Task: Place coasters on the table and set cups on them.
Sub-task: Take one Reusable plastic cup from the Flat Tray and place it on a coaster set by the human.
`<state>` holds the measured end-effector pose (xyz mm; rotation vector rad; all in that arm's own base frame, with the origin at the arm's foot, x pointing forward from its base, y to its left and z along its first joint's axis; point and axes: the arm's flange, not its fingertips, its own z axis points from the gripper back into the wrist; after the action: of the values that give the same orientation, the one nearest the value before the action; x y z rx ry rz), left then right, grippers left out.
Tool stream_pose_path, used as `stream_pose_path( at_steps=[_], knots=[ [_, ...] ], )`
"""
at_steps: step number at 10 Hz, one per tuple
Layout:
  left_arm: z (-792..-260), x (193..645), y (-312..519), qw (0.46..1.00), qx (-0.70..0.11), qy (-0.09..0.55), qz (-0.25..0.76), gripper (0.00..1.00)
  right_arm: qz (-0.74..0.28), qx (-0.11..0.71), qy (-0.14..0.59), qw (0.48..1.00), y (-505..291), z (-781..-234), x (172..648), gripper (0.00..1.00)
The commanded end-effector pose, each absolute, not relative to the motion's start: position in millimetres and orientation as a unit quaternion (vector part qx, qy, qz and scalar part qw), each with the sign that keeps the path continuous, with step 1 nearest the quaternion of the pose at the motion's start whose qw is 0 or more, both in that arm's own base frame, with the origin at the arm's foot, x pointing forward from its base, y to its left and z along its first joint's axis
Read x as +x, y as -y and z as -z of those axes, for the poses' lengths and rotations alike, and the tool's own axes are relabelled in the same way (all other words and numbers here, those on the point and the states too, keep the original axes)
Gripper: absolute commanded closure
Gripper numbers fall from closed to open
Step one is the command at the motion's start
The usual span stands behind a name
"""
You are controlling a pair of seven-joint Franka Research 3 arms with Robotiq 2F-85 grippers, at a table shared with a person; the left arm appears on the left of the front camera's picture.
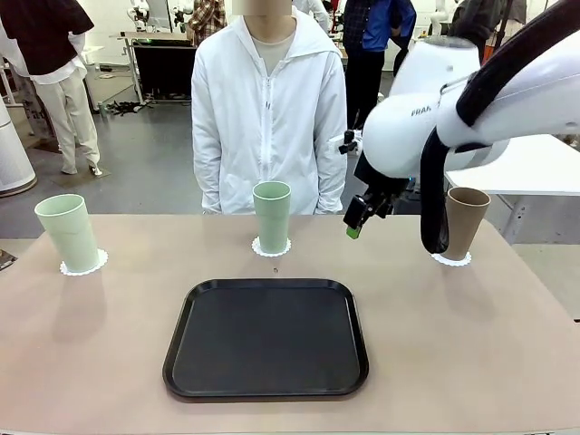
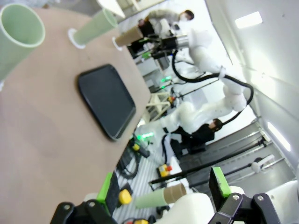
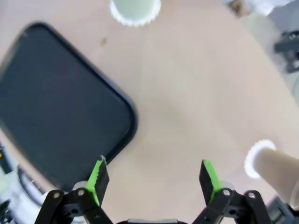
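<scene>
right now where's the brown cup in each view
Front view: brown cup stands upright on a coaster, right side of the table, beside the right arm.
Left wrist view: brown cup near the top, at the table's far edge, tilted by the camera's roll.
Right wrist view: brown cup at the lower right edge.
Shared landmark: the black tray.

Bright even overhead light, soft shadows; wrist views blurry w/ wide-angle edge distortion
</scene>
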<state>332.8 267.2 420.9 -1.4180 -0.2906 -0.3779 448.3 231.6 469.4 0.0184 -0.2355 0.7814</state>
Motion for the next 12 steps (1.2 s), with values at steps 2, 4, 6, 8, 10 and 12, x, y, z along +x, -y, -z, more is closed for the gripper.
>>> stream_pose_path(
  at_steps=[2, 4, 6, 8, 10, 12],
  knots=[
    [-423, 331, -269, 0.735, -0.643, 0.133, 0.171, 0.00, -0.394, -0.016, 0.071, 0.916, -258, -512, 455, 0.00],
    [-423, 331, -269, 0.735, -0.643, 0.133, 0.171, 0.00, -0.396, -0.006, 0.083, 0.915, -253, -510, 439, 0.00],
    [-423, 331, -269, 0.735, -0.643, 0.133, 0.171, 0.00, -0.396, -0.006, 0.083, 0.915, -253, -510, 439, 0.00],
    [-423, 331, -269, 0.735, -0.643, 0.133, 0.171, 0.00, -0.396, -0.006, 0.083, 0.915, -253, -510, 439, 0.00],
    [-423, 331, -269, 0.735, -0.643, 0.133, 0.171, 0.00, -0.396, -0.006, 0.083, 0.915, -253, -510, 439, 0.00],
    [-423, 331, -269, 0.735, -0.643, 0.133, 0.171, 0.00, -0.396, -0.006, 0.083, 0.915, -253, -510, 439, 0.00]
  ],
)
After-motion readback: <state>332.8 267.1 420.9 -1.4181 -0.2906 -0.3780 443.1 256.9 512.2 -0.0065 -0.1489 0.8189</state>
